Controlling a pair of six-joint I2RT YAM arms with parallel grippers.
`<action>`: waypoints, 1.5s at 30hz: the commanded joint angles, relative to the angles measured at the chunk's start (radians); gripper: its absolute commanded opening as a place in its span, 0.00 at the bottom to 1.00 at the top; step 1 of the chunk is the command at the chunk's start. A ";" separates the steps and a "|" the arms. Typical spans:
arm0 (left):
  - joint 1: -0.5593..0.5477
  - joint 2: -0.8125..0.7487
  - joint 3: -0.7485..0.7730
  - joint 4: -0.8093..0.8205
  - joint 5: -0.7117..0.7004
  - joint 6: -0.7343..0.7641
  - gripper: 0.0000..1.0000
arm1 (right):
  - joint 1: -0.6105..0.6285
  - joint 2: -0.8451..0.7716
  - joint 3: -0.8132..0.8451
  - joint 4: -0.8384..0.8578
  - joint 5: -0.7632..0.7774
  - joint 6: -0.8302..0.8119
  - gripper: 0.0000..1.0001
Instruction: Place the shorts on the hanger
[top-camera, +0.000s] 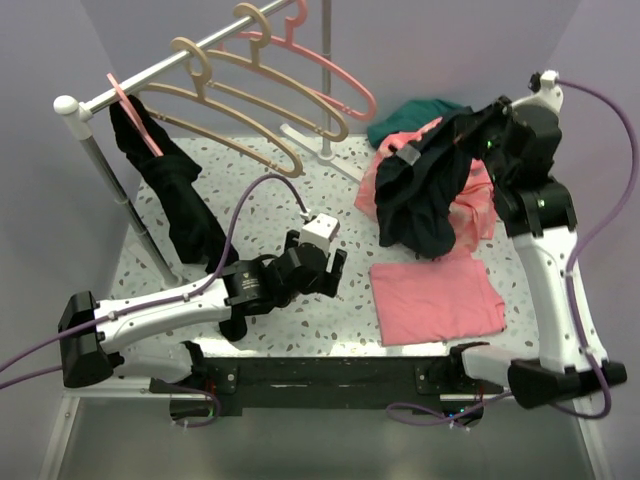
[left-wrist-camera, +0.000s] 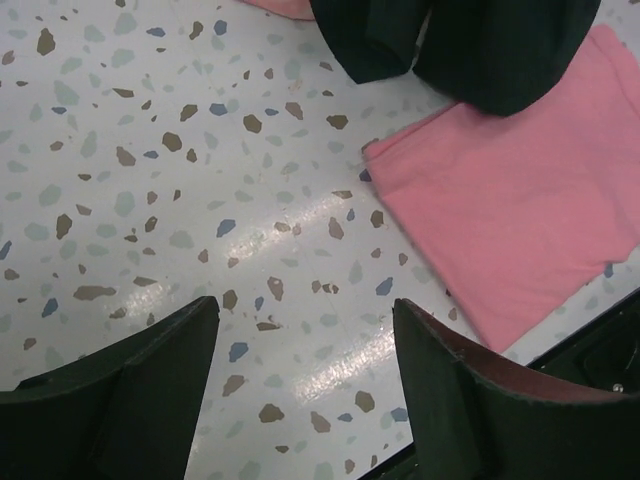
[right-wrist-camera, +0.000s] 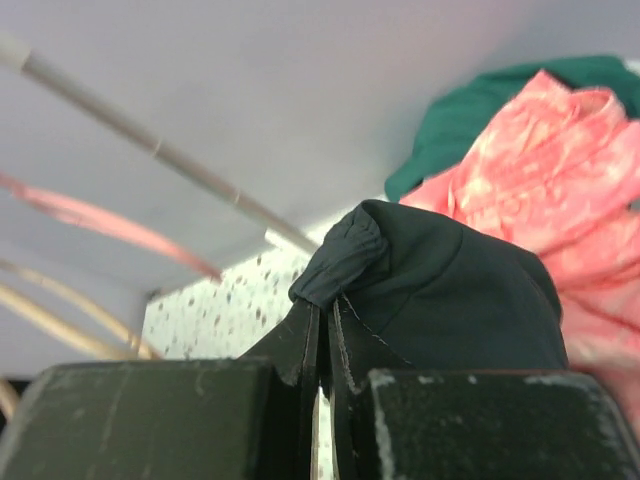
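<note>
The dark navy shorts (top-camera: 425, 195) hang in the air over the right side of the table, with my right gripper (top-camera: 450, 135) shut on their gathered waistband. The right wrist view shows the fabric bunched between the closed tips of the right gripper (right-wrist-camera: 325, 330), the shorts (right-wrist-camera: 440, 290) draping away to the right. Two tan hangers (top-camera: 262, 130) (top-camera: 300, 90) hang on the rail at the back left, apart from the shorts. My left gripper (top-camera: 336, 272) is open and empty low over the table's middle. In its wrist view the left gripper (left-wrist-camera: 305, 310) frames bare speckled tabletop; the shorts' legs (left-wrist-camera: 480, 50) dangle beyond.
A folded pink cloth (top-camera: 435, 300) lies at the front right. A crumpled pink garment (top-camera: 475, 200) and a teal cloth (top-camera: 415, 115) sit behind the shorts. The rail (top-camera: 180, 55) also carries a pink hanger (top-camera: 340, 80) and a long black garment (top-camera: 170, 190).
</note>
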 joint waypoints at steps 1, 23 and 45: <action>0.008 0.004 0.022 0.140 -0.016 -0.047 0.72 | 0.004 -0.173 -0.208 0.020 -0.144 0.039 0.00; -0.156 0.366 -0.013 0.823 -0.301 -0.196 0.70 | 0.003 -0.207 -0.076 -0.111 -0.265 0.057 0.00; -0.081 0.567 0.122 0.819 -0.205 -0.370 0.52 | 0.003 -0.184 -0.012 -0.121 -0.313 0.067 0.00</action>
